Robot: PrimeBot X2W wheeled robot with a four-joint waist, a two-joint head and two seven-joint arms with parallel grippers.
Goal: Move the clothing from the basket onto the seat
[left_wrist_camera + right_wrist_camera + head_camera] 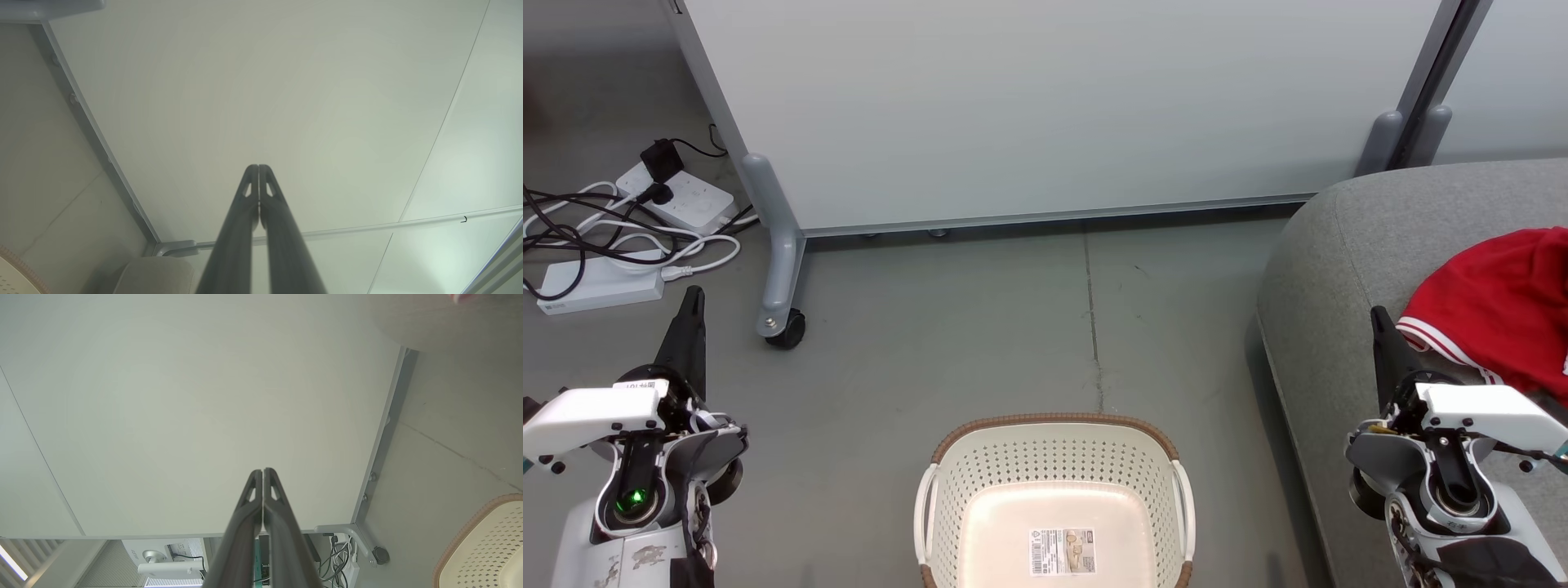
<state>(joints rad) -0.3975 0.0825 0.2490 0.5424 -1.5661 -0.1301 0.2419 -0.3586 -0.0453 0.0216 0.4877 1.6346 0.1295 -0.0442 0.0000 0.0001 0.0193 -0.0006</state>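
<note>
**Both grippers shut and holding nothing; red clothing lies on the seat, basket near centre**

The basket point(1054, 419) sits on the grey floor point(980, 327) at the near centre, its near side cut off by the frame. Its brown woven rim curves along the far side, white handles stand at left and right, and a barcode sticker point(1062, 551) lies flat on its pale bottom.

The clothing point(1503, 302) lies in a red heap on the seat point(1339, 269) at the right, its white-striped hem facing left, and it runs out of frame to the right. The seat's rounded left edge stands apart from the basket's right handle, with a strip of floor between them.

The left gripper point(694, 296) hovers over the floor to the left, well apart from the basket. Its two dark fingers are pressed together with nothing between them. The right gripper point(1378, 312) is closed the same way and holds nothing. It points far over the seat's near-left edge, just beside the striped hem; I cannot tell whether it touches the fabric.

A white partition panel point(1054, 106) bounds the far side. Its wheeled foot point(786, 327) juts toward the left gripper. Power strips point(678, 196) and tangled cables point(572, 237) crowd the far-left corner. Between the panel and the basket lies a broad stretch of floor crossed by one thin seam point(1092, 310).
</note>
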